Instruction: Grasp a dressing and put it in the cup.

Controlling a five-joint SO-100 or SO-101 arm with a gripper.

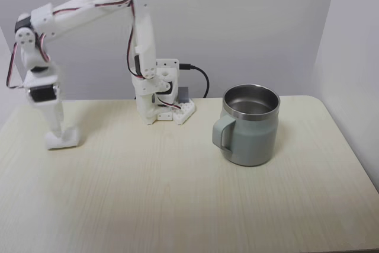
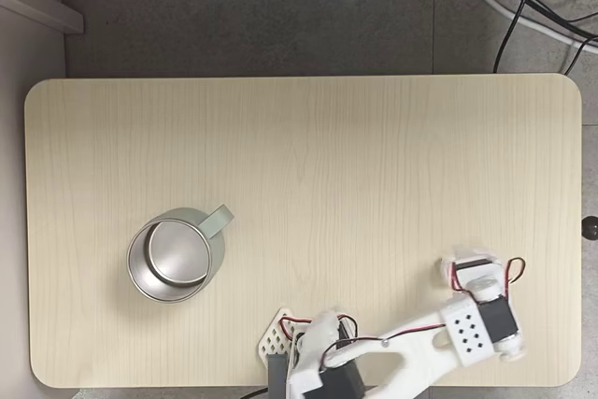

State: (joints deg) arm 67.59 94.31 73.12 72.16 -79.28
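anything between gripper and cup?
In both fixed views, bare tabletop separates gripper from cup; the arm's base stands behind that line.

**Hidden and cut-off parts**

Gripper (image 1: 62,139) tips meet something white (roll or fingers, unclear) left of the cup (image 1: 250,125). From above, the arm (image 2: 411,343) covers it; the arm's base runs off the bottom edge.

Lab-like test bench suggested: pale wood-grain table (image 2: 308,156) boxed by plain white panels (image 1: 249,22), cables (image 2: 523,7) seen trailing over grey floor (image 2: 280,25).
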